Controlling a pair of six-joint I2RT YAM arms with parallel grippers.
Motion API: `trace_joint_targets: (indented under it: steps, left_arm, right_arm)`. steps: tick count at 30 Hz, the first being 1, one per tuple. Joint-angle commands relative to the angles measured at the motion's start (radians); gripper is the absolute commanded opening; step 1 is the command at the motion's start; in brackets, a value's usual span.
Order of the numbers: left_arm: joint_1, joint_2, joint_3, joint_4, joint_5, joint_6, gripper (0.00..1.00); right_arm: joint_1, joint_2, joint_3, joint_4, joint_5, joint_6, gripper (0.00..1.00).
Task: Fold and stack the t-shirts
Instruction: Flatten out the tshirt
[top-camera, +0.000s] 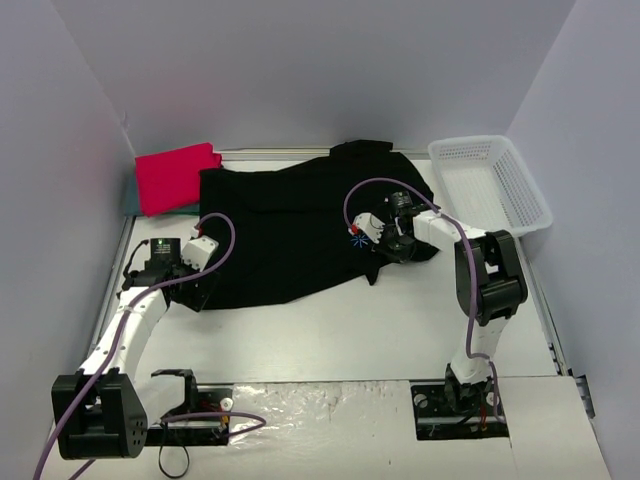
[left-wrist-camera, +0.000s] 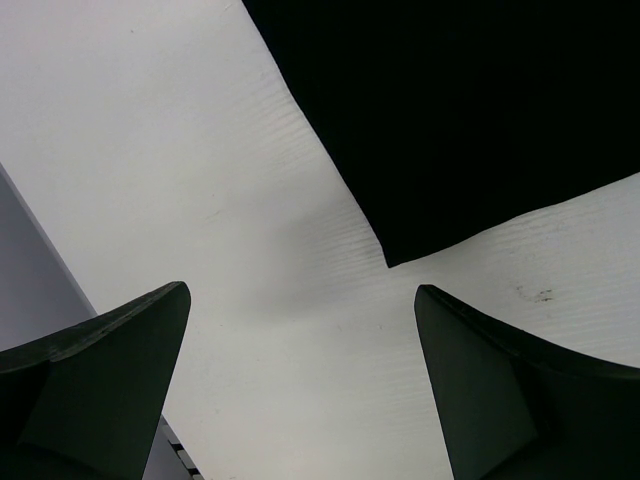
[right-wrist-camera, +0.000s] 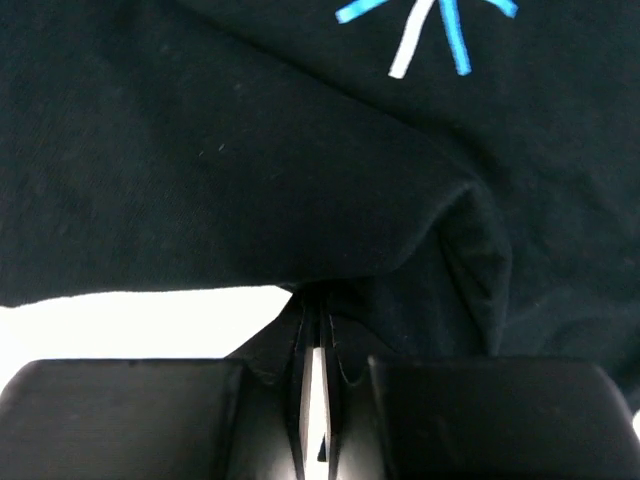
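The large black t-shirt (top-camera: 290, 230) lies spread across the middle of the table. My right gripper (top-camera: 375, 262) is shut on its near right hem; in the right wrist view the black cloth (right-wrist-camera: 300, 180) is pinched between my jaws (right-wrist-camera: 315, 330), with a blue and white print above. My left gripper (top-camera: 190, 297) is open and empty over bare table just off the shirt's near left corner (left-wrist-camera: 400, 250). The red-pink t-shirt (top-camera: 176, 176) lies folded at the back left on a teal-blue t-shirt (top-camera: 130, 198), of which only an edge shows.
A white plastic mesh basket (top-camera: 490, 185) stands at the back right, next to the black shirt. White walls close in the table on the left, back and right. The arm bases are bolted at the near edge (top-camera: 300, 415).
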Motion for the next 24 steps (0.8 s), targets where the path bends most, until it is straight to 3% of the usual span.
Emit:
trace_joint_targets:
  steps: [1, 6, 15, 24]
  left_arm:
    - [0.008, -0.009, 0.007, 0.002, -0.001, 0.005, 0.95]
    - [0.010, -0.018, 0.007, 0.002, 0.001, 0.005, 0.95]
    - [0.010, -0.038, 0.009, -0.001, 0.014, 0.006, 0.95]
    - [0.011, -0.066, 0.009, -0.007, 0.034, 0.009, 0.95]
  right_arm:
    - [-0.015, 0.100, -0.081, 0.072, 0.150, 0.022, 0.00]
    - [-0.012, 0.059, -0.080, 0.000, 0.105, 0.026, 0.00]
    - [-0.009, -0.113, -0.008, -0.300, -0.016, -0.007, 0.00]
    - [-0.007, -0.215, 0.003, -0.418, -0.034, 0.027, 0.00]
